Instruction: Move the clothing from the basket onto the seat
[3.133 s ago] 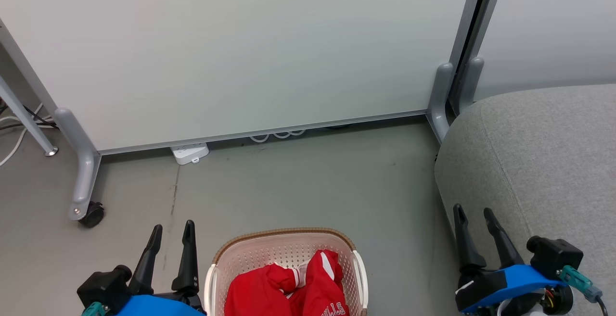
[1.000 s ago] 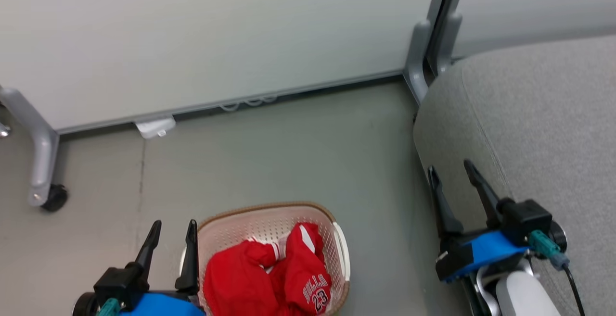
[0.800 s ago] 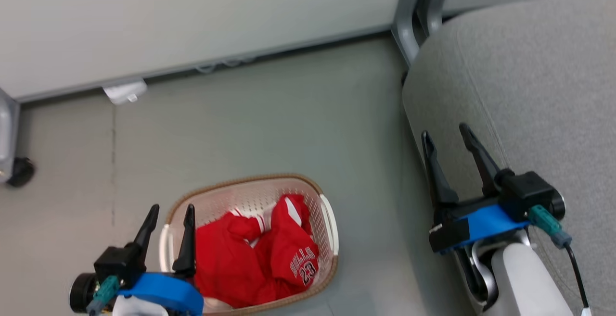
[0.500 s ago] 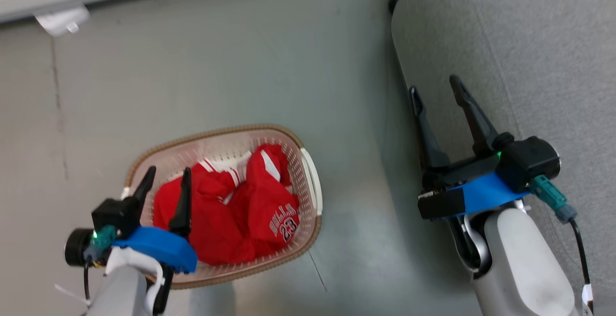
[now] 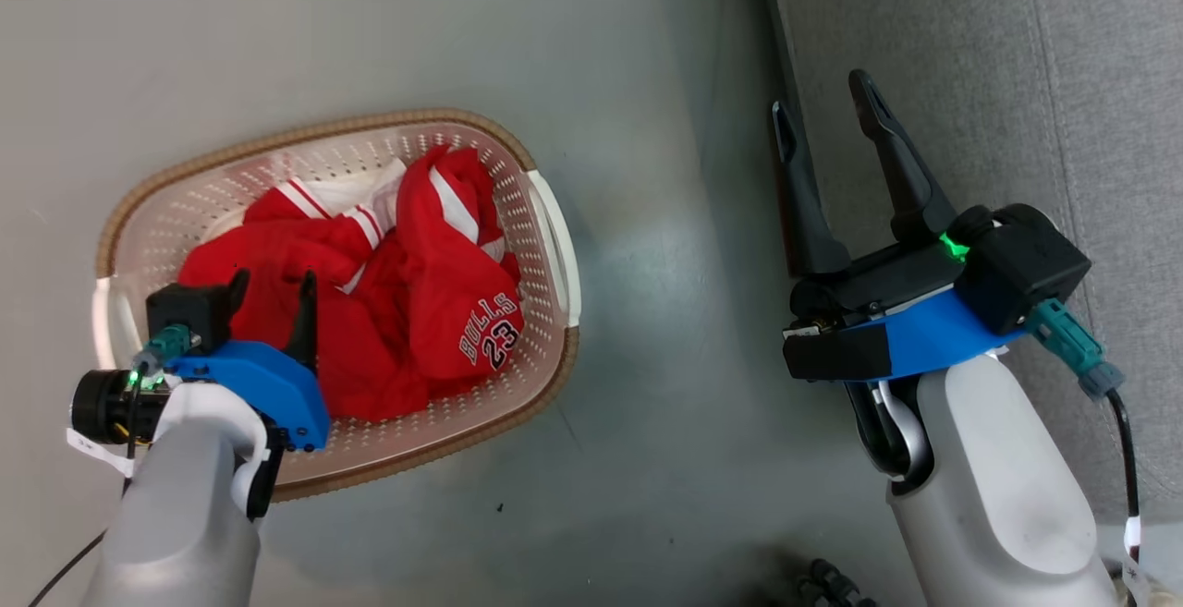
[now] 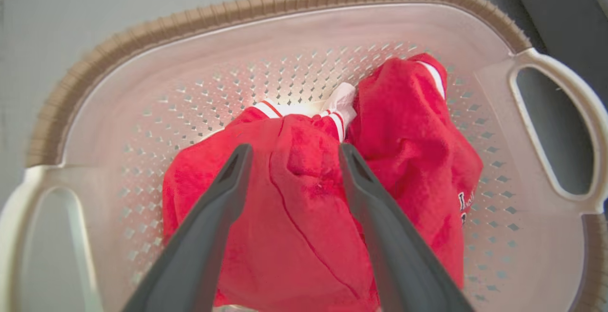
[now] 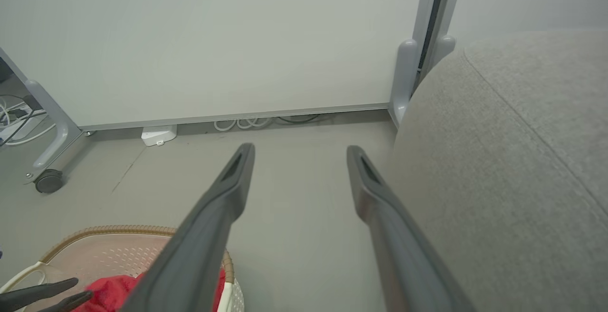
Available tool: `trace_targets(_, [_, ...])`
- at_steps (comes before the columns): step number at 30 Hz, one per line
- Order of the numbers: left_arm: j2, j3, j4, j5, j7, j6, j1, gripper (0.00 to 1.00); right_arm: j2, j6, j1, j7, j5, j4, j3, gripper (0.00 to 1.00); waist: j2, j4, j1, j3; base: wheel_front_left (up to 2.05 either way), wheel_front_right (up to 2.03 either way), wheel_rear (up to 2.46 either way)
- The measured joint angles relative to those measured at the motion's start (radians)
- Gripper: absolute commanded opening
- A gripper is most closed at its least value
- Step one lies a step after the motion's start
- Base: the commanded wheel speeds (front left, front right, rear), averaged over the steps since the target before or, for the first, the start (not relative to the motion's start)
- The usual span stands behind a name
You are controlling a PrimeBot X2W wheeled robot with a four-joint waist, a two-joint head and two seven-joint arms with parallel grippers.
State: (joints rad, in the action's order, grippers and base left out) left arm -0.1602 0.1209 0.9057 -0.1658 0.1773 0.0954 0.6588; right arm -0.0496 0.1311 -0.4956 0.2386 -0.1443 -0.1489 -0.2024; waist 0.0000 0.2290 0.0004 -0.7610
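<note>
Left tool point(image 5: 274, 276), dark fingers spread open, lower left above crumpled red fabric garments point(image 5: 434, 284) in the cream perforated plastic basket point(image 5: 305, 133): judged soft, light, floppy, best pinched at a raised central fold; right tool point(image 5: 821, 94) likewise open.

Wears blue brackets point(image 5: 924, 341) over pale grey forearms point(image 5: 998, 496); carries black camera blocks point(image 5: 1026, 265), teal plugs point(image 5: 1063, 346); ends left gripper point(image 5: 274, 276), right gripper point(image 5: 820, 94) in long dark fingers point(image 5: 901, 168).
</note>
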Motion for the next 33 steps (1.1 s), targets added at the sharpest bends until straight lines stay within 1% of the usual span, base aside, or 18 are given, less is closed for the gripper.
trace_targets(5, [-0.023, -0.008, 0.081, -0.011, -0.032, 0.000, 0.045, 1.00, 0.000, 0.000, -0.016, 0.013, -0.027, -0.009, -0.023, 1.00, 0.0000, 0.025, -0.0001, -0.042, 0.00, 0.00, 0.00])
trace_targets(12, [-0.035, -0.008, 0.151, -0.022, -0.053, -0.008, 0.092, 1.00, 0.000, 0.000, -0.024, 0.021, -0.056, -0.023, -0.035, 1.00, 0.0000, 0.059, -0.0002, -0.067, 0.00, 0.00, 0.00])
trace_targets(13, [-0.038, -0.006, 0.165, -0.022, -0.064, -0.015, 0.099, 0.91, 0.000, 0.000, -0.025, 0.021, -0.060, -0.025, -0.036, 1.00, 0.0000, 0.063, -0.0002, -0.069, 0.00, 0.00, 0.00])
trace_targets(14, [-0.041, -0.003, 0.174, -0.021, -0.071, -0.022, 0.104, 0.32, 0.000, 0.000, -0.026, 0.021, -0.061, -0.027, -0.037, 1.00, 0.0000, 0.066, -0.0002, -0.071, 0.00, 0.00, 0.00])
trace_targets(15, [-0.043, -0.002, 0.182, -0.020, -0.072, -0.023, 0.106, 0.00, 0.000, 0.000, -0.027, 0.022, -0.064, -0.029, -0.038, 1.00, 0.0000, 0.070, -0.0002, -0.072, 0.00, 0.00, 0.00])
trace_targets(23, [-0.046, 0.011, 0.217, -0.027, -0.061, -0.021, 0.122, 0.00, 0.000, 0.000, -0.028, 0.024, -0.079, -0.022, -0.042, 1.00, 0.0000, 0.081, -0.0003, -0.071, 0.00, 0.00, 0.00])
trace_targets(33, [-0.037, 0.024, 0.252, -0.037, -0.043, -0.013, 0.140, 0.00, 0.000, 0.000, -0.028, 0.025, -0.079, -0.023, -0.042, 1.00, 0.0000, 0.075, -0.0003, -0.060, 0.00, 0.00, 0.00])
